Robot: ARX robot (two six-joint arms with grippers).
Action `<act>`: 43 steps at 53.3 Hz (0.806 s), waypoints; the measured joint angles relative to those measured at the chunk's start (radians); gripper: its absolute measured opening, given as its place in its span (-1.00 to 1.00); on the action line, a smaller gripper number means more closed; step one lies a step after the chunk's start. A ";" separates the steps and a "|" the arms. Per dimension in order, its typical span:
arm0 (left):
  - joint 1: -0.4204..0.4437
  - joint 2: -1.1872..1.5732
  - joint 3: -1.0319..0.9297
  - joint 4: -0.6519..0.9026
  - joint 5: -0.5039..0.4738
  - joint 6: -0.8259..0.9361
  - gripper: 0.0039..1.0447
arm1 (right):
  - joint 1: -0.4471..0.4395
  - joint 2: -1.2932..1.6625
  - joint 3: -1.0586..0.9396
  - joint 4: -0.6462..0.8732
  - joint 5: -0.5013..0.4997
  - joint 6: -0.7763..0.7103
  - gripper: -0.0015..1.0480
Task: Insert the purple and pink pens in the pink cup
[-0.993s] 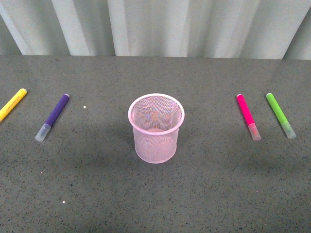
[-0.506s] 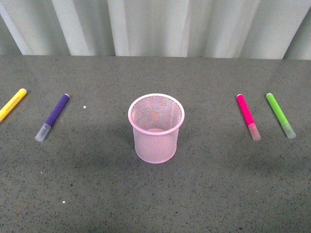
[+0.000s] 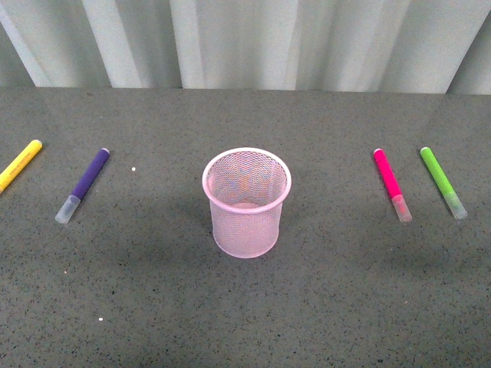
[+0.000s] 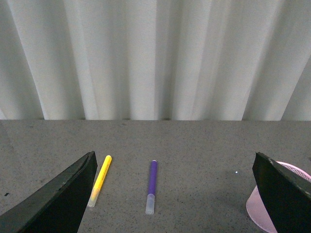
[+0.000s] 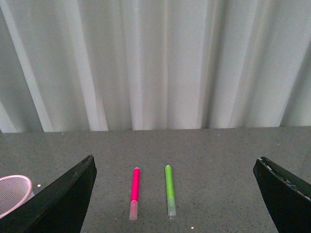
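Left gripper (image 4: 174, 154) and right gripper (image 5: 175, 157): fingers (image 4: 58, 199) spread wide, empty

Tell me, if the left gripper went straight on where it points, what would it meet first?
Likely the curtain, behind the table ahead of the open left gripper; depth is unclear.

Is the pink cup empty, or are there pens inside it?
Empty. Inside the pink cup only its bare bottom shows, and the purple pen and pink pen lie flat on the table.

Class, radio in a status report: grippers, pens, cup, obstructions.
Left gripper open, right gripper open. Purple pen, pink pen lying outside pink cup. Path clear.
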 joint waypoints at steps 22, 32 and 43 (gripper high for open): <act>-0.050 0.605 0.263 -0.232 -0.098 0.017 0.88 | 0.000 0.000 0.000 0.000 0.000 0.000 0.87; -0.024 0.996 0.404 0.000 -0.045 0.033 0.88 | 0.000 0.000 0.000 0.000 0.000 0.000 0.87; -0.028 1.366 0.584 0.035 -0.013 0.029 0.88 | 0.000 0.000 0.000 0.000 0.000 0.000 0.87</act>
